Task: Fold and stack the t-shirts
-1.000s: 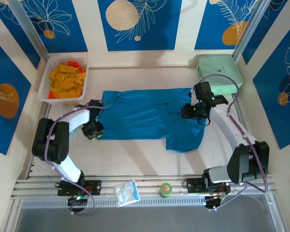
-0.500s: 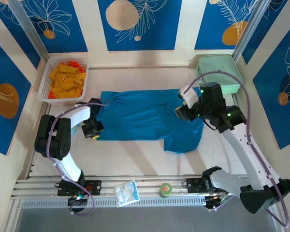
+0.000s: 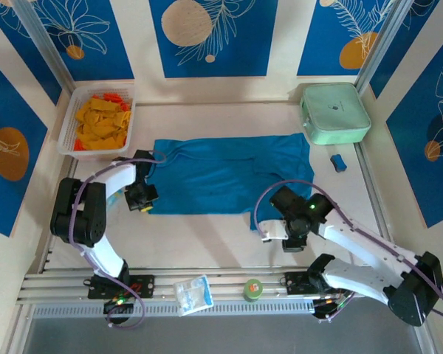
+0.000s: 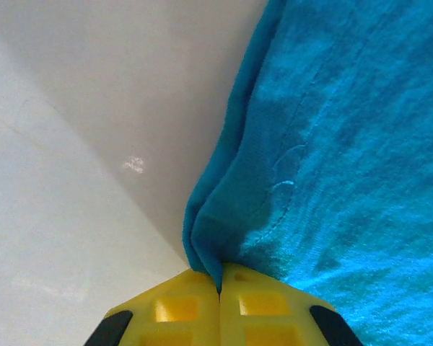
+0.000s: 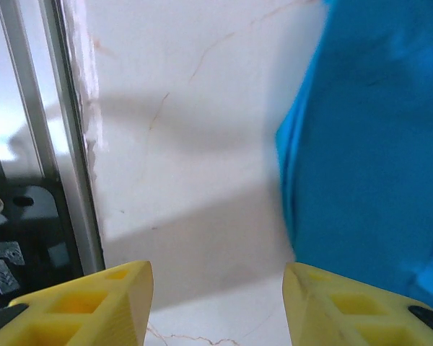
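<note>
**Top external view.** Count: one teal t-shirt (image 3: 221, 173), spread flat on the counter (image 3: 207, 236). My two claws are both low over the counter. My left claw (image 3: 142, 198) sits at the shirt's left edge, touching the cloth. My right claw (image 3: 286, 234) sits just off the shirt's near right corner, over bare counter. Other items, one of each: a mint-green case (image 3: 334, 112) well beyond my right claw, a white basket (image 3: 68, 125) beyond my left claw, a small blue object (image 3: 339, 162) below the case, a clear packet (image 3: 192, 293) and a green round item (image 3: 252, 289) on the rails behind both claws.

**Left wrist view.** My left claw (image 4: 219, 282) is pressed together with a fold of the t-shirt (image 4: 332, 144) pinched between its two yellow fingers (image 4: 173, 310). The cloth runs ahead and to the right of the claw; bare counter (image 4: 72, 144) lies to its left.

**Right wrist view.** My right claw (image 5: 216, 281) is spread wide and holds nothing. One t-shirt (image 5: 375, 144) edge lies ahead of the right finger (image 5: 346, 303), apart from it. Bare counter (image 5: 187, 108) lies between the fingers; one metal rail (image 5: 65, 144) runs to the left.
</note>
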Available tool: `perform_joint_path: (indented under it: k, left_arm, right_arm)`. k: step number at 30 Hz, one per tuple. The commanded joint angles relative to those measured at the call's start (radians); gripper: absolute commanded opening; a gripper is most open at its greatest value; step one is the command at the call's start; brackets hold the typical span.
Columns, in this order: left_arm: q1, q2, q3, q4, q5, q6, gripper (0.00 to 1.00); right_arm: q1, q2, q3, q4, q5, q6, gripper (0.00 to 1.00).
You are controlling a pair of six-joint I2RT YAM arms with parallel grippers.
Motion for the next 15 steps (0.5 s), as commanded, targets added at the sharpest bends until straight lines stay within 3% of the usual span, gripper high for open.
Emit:
perform_joint_path:
  k: [1,11,15]
  left_arm:
    - [-0.006,-0.018,-0.006,0.256,0.114,0.027,0.00]
    - [-0.005,-0.029,-0.015,0.259,0.114,0.043,0.00]
    - [-0.006,-0.032,-0.013,0.253,0.111,0.050,0.00]
  right_arm:
    - [0.012,0.063,-0.004,0.123,0.046,0.008,0.52]
    - [0.057,0.329,0.026,0.193,0.113,0.083,0.49]
    - [0.066,0.399,0.051,0.196,0.127,0.097,0.38]
